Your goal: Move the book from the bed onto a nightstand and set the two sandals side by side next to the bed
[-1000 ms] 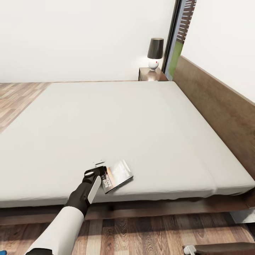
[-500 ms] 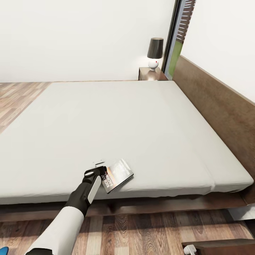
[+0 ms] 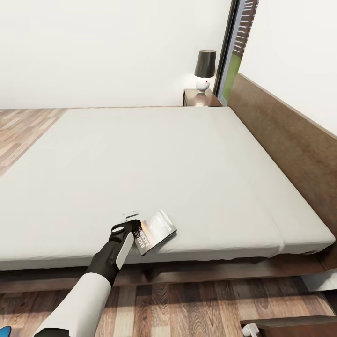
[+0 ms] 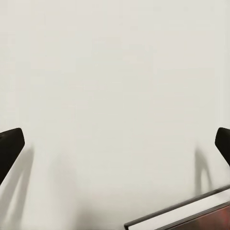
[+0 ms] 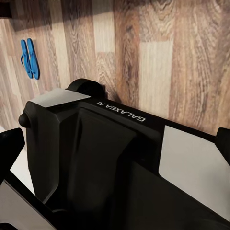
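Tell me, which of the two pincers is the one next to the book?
The left pincer, open over the bed's near edge, with the book right beside it. The right pincer points down at the wooden floor instead.

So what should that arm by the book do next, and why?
Probably shift the left gripper sideways onto the book and close. Its fingers are spread wide over bare mattress, and the book's corner sits off to one side, not between them, so closing now would likely grab nothing.
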### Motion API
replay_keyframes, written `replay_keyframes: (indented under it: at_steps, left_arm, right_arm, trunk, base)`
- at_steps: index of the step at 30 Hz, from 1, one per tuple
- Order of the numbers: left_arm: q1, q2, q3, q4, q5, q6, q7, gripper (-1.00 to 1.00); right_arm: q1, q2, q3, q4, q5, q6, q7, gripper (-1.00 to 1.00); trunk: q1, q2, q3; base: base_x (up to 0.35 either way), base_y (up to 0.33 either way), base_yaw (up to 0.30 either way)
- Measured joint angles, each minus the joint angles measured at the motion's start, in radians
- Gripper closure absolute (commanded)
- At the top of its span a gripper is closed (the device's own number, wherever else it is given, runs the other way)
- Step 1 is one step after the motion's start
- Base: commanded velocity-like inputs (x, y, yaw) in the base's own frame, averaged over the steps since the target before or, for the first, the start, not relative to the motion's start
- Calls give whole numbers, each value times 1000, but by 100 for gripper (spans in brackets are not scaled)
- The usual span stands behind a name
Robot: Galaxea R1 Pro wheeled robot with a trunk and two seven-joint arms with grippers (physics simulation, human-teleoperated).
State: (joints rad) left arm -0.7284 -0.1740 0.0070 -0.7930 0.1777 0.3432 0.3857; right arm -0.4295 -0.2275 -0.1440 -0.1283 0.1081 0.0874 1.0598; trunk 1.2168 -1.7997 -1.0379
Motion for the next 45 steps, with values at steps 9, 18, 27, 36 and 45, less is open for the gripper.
replay_keyframes:
  at_steps: [9, 18, 27, 36, 45]
  left_arm:
    - [0, 0, 0, 0, 0, 0, 0, -100]
    - [0, 0, 0, 0, 0, 0, 0, -100]
    - [0, 0, 0, 0, 0, 0, 0, -100]
    - [0, 0, 0, 0, 0, 0, 0, -100]
    - [0, 0, -1, 0, 0, 0, 1, -100]
  right_arm:
    - [0, -2, 0, 0, -2, 0, 0, -100]
    - [0, -2, 0, 0, -2, 0, 0, -100]
    - [0, -2, 0, 0, -2, 0, 0, -100]
    - [0, -2, 0, 0, -2, 1, 1, -100]
    - [0, -3, 0, 0, -2, 1, 1, -100]
  trunk:
    - [0, 0, 0]
    - [0, 0, 0]
    - [0, 0, 0]
    - [0, 0, 0]
    - [-27, 49, 22]
  base:
    - [-23, 0, 0]
    - [-168, 0, 0]
    - [-9, 0, 0]
    - [0, 0, 0]
    - [0, 0, 0]
